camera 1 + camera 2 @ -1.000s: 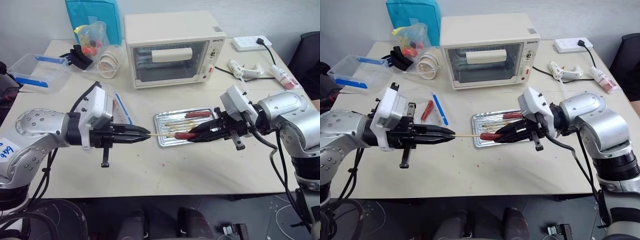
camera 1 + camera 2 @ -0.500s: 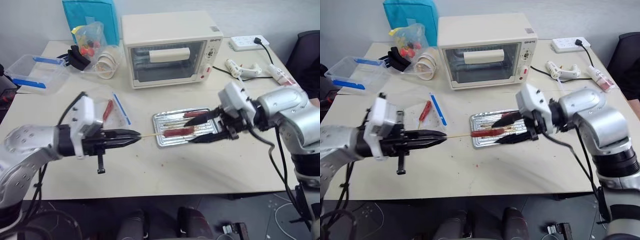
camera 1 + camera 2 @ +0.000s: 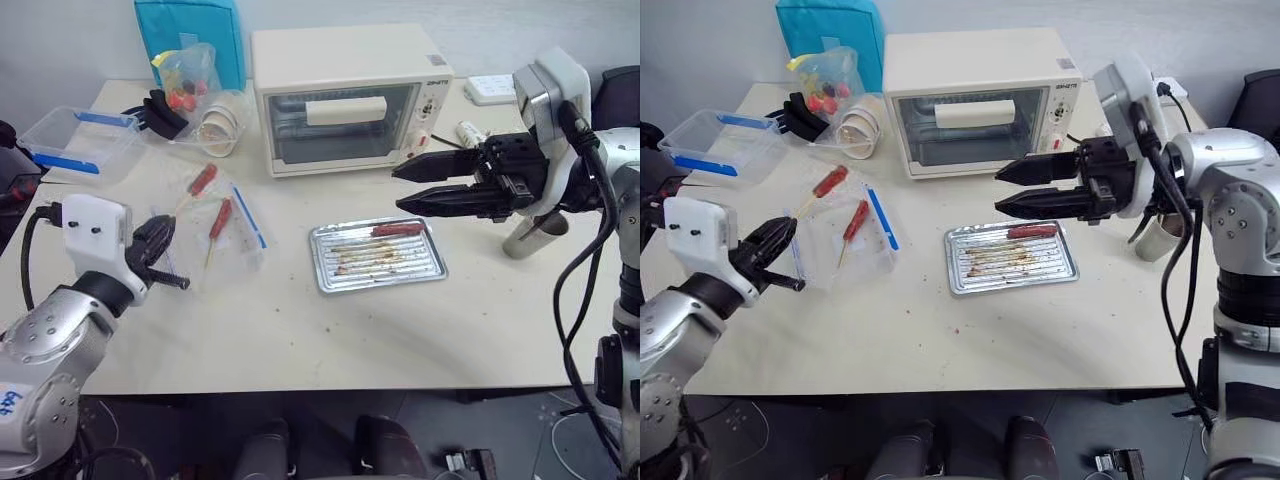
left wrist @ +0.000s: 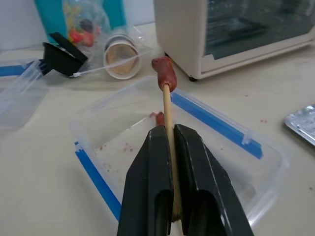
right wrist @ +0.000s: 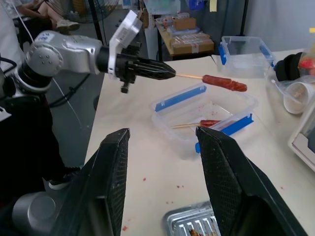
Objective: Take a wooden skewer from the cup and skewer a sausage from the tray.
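Wooden skewer (image 4: pixel 168 123) is clamped in your left gripper (image 4: pixel 167 147), fingers pressed together on the stick, with the sausage (image 4: pixel 164 73) impaled on the far tip. From the head camera you see that skewered sausage (image 3: pixel 203 179) held over the clear plastic blue-edged box (image 3: pixel 235 262), at the table's left side. A second skewered sausage (image 3: pixel 219 218) lies inside that box.

Your right gripper (image 3: pixel 405 190) is raised above the table in front of the oven (image 3: pixel 345 95), pointing left, fingers apart and holding nothing. The right wrist camera confirms it: both black fingers (image 5: pixel 110 172) are spread with a wide gap between them.

Silver tray (image 3: pixel 330 276) sits mid-table, below and slightly left of the right gripper. One lighter red sausage (image 3: pixel 397 229) lies along its far edge; the ridged base is smeared with brown grease.

Grey-tan cup (image 3: pixel 527 238) stands on the table just behind the right arm, partly hidden by it. You cannot tell its contents.

Stacked white paper cups (image 3: pixel 215 128) lie on their side left of the oven, near a second clear box (image 3: pixel 70 145) at the far left corner.
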